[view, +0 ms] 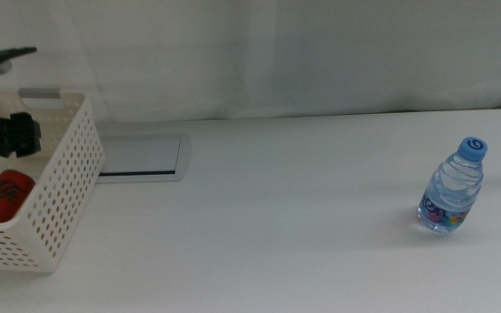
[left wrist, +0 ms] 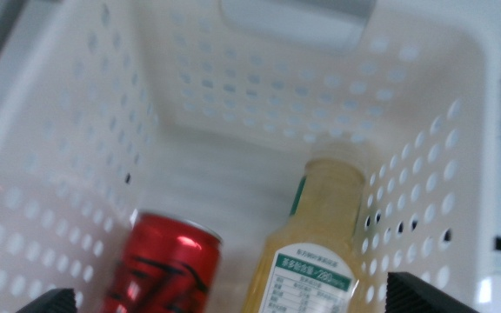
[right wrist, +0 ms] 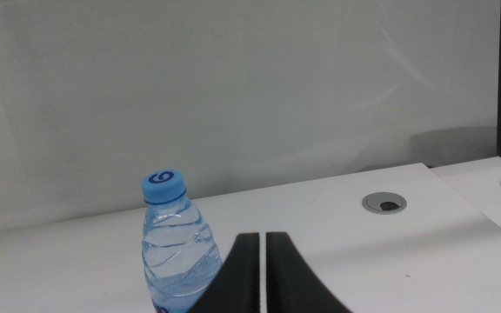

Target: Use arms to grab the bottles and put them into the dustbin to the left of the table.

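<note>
Below, the water bottle (view: 453, 193) stands upright on the white table (view: 277, 226) toward the right side, blue cap on top, its low label coloured but too small to read. Well apart to the left, the dustbin (view: 68, 183) holds the red can (left wrist: 168, 271) and the yellow bottle (left wrist: 316, 252) side by side (the bottle's white label carries small print and "280", otherwise unreadable). The left gripper (left wrist: 233, 304) hangs over the dustbin, jaws wide apart and empty. The right gripper (right wrist: 263, 274) is held well back from the water bottle with jaws together, touching nothing. A grey panel (view: 139, 156) lies beside the dustbin; a round grommet (right wrist: 384, 203) is set in the tabletop.
</note>
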Robot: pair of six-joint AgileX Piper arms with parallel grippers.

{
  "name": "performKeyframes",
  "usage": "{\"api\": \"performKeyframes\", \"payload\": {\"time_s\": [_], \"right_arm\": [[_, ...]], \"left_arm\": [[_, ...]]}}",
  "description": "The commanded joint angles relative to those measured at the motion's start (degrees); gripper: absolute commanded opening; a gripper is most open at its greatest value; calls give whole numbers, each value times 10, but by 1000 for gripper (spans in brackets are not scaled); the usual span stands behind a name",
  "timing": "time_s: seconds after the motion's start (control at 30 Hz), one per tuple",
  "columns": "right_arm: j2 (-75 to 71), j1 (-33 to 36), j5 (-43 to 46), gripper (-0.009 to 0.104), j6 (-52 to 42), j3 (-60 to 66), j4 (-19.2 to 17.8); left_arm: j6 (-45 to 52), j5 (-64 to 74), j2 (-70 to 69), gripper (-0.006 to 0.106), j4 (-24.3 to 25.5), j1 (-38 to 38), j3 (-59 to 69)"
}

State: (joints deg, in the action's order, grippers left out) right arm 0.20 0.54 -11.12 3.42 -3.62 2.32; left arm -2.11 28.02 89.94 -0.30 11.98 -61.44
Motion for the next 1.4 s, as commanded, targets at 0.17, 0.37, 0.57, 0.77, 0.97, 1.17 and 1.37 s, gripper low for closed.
{"api": "performKeyframes", "payload": {"time_s": [0.17,0.37,0.57,0.77,0.97,1.17,1.37], "right_arm": [[-13,0,15,-3,-4,3,-2],[-13,0,26,-3,-4,3,-2],[-13,0,33,-3,-4,3,-2],[-13,0,46,-3,-4,3,2],[-13,0,67,-3,-4,3,5],[-13,0,100,-3,-2,3,55],[-13,0,101,-3,-2,-15,79]], "left_arm": [[-10,-18,-98,93,-9,-1,-2],[18,0,-242,91,-21,-28,-1],[69,34,-367,76,-21,-87,-1],[72,83,-457,24,-22,-106,-1],[72,80,-530,-3,-21,-106,48],[70,-11,-614,-3,-84,-106,215],[74,-42,-681,-3,-126,-106,353]]}}
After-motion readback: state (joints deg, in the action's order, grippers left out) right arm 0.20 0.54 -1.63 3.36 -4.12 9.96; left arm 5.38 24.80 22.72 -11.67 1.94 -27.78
